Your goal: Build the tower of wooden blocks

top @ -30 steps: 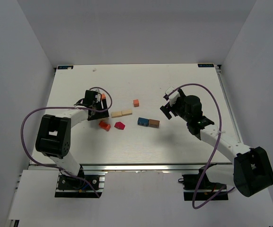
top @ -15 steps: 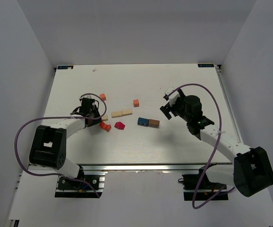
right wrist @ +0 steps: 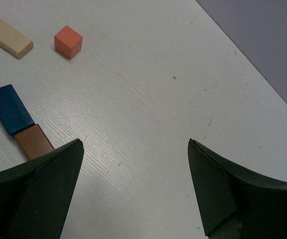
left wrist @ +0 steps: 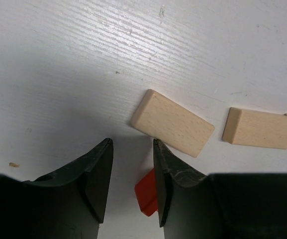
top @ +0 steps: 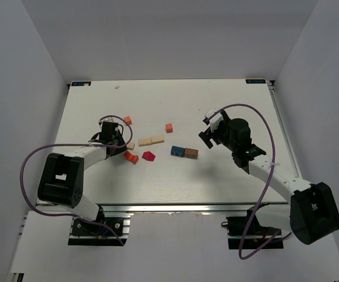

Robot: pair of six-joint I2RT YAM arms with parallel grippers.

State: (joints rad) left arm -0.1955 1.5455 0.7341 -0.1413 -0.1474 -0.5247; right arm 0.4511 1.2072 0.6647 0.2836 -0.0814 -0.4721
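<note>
Tan block [left wrist: 173, 122] near left end effector [left wrist: 132, 144]

Our left arm [top: 60, 179]: folded at mid-left of the top view. Its left gripper [left wrist: 132, 144] points downward, jaws standing close together with a narrow gap between them.

Our right arm [top: 263, 167]: stretched from lower right toward centre. Its right gripper [right wrist: 136, 144] has jaws spread wide, gripping nothing.

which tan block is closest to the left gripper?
The tilted tan block, right at one fingertip of the left gripper. The other two tan blocks lie farther off, end to end.
</note>
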